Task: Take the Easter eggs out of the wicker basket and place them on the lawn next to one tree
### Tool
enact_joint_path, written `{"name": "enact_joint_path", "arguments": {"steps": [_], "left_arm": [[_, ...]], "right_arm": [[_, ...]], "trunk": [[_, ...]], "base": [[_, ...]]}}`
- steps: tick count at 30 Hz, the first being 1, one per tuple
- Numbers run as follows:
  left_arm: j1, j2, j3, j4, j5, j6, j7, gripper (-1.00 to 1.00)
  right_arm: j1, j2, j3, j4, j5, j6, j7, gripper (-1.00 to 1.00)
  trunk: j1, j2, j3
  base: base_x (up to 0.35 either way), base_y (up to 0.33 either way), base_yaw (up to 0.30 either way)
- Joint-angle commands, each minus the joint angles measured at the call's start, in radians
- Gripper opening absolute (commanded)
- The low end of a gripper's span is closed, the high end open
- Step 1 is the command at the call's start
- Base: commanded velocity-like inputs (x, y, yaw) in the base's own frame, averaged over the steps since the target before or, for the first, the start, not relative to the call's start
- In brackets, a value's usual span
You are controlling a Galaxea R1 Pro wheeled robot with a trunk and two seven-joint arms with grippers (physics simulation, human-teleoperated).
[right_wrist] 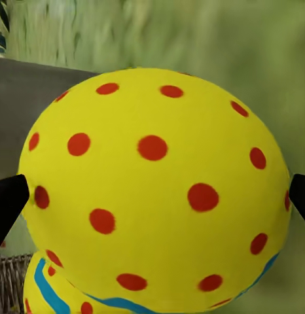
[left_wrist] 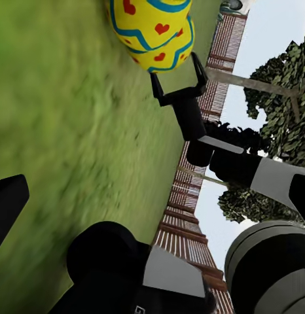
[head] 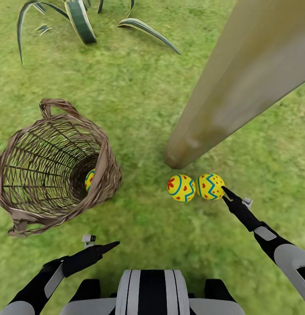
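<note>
Mottled green lawn (head: 139,105). Two eggs (head: 195,187) side by side at tree (head: 240,83) base; third egg (head: 89,179) inside upright wicker basket (head: 52,166). Right gripper (head: 225,192) at dotted egg (right_wrist: 156,190); left wrist view shows its fingers (left_wrist: 199,72) spread, just beside egg. Left gripper (head: 109,246) near basket, state unclear.

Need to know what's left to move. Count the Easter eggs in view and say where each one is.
3. Two Easter eggs lie side by side on the lawn at the tree base, by the right gripper. One is half hidden inside the upright wicker basket.
</note>
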Motion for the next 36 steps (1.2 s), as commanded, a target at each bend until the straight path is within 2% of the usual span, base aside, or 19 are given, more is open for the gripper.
{"name": "enact_joint_path", "arguments": {"steps": [1,23,24,25,26,27,28,29,32,33,34,36], "left_arm": [[0.000,0.001,-0.005,0.000,0.007,0.011,-0.001,1.00],[0.000,0.000,-0.006,0.019,0.006,0.009,0.003,1.00],[0.000,0.000,-0.006,0.035,0.005,0.008,0.002,1.00],[0.000,0.000,-0.006,0.049,0.005,0.008,0.002,1.00],[0.000,0.000,-0.006,0.054,0.003,0.003,0.003,1.00],[0.000,0.000,-0.006,0.056,0.002,-0.001,0.003,1.00],[0.000,0.000,-0.006,0.057,-0.007,-0.003,0.003,1.00],[0.000,0.000,-0.006,0.057,-0.020,-0.004,0.003,1.00],[0.000,0.000,-0.006,0.090,-0.071,-0.032,0.003,1.00],[0.000,0.001,-0.005,0.106,-0.084,-0.049,0.003,1.00],[0.000,0.006,-0.002,0.134,-0.098,-0.080,0.002,1.00],[0.000,0.031,0.000,0.201,-0.102,-0.137,-0.003,1.00]], "right_arm": [[0.000,0.000,0.007,0.000,-0.010,0.010,0.003,1.00],[0.003,-0.002,0.007,0.023,-0.010,0.010,0.009,1.00],[0.006,-0.005,0.006,0.026,-0.010,0.010,0.016,1.00],[0.018,-0.011,0.006,0.061,-0.009,0.010,0.077,1.00],[0.029,-0.015,0.006,0.132,-0.008,0.009,0.178,1.00],[0.034,-0.031,0.006,0.150,-0.007,0.009,0.225,1.00],[0.088,-0.106,0.006,0.162,-0.006,0.009,0.260,1.00],[0.136,-0.151,0.007,0.165,-0.006,0.008,0.268,1.00],[0.226,-0.213,0.006,0.167,-0.005,0.007,0.274,1.00],[0.249,-0.226,0.006,0.167,-0.005,0.006,0.273,1.00],[0.287,-0.250,0.007,0.167,-0.003,0.006,0.269,1.00],[0.323,-0.274,0.008,0.168,0.000,0.005,0.266,1.00]], "trunk": [[-0.001,0.000,0.004],[-0.010,0.005,0.089],[-0.011,0.005,0.092],[-0.011,0.006,0.096],[-0.012,0.006,0.100],[-0.012,0.006,0.104],[-0.013,0.006,0.108],[-0.013,0.007,0.112],[-0.014,0.007,0.123],[-0.015,0.008,0.127],[-0.015,0.008,0.131],[-0.016,0.008,0.139]], "base": [[0.000,0.000,0.000],[0.000,0.000,0.000],[0.000,0.000,0.000],[0.000,0.000,0.000],[0.000,0.000,0.000],[0.000,0.000,0.000],[0.000,0.000,0.000],[0.000,0.000,0.000],[0.000,0.000,0.000],[0.000,0.000,0.000],[0.000,0.000,0.000],[0.000,0.000,0.000]]}}
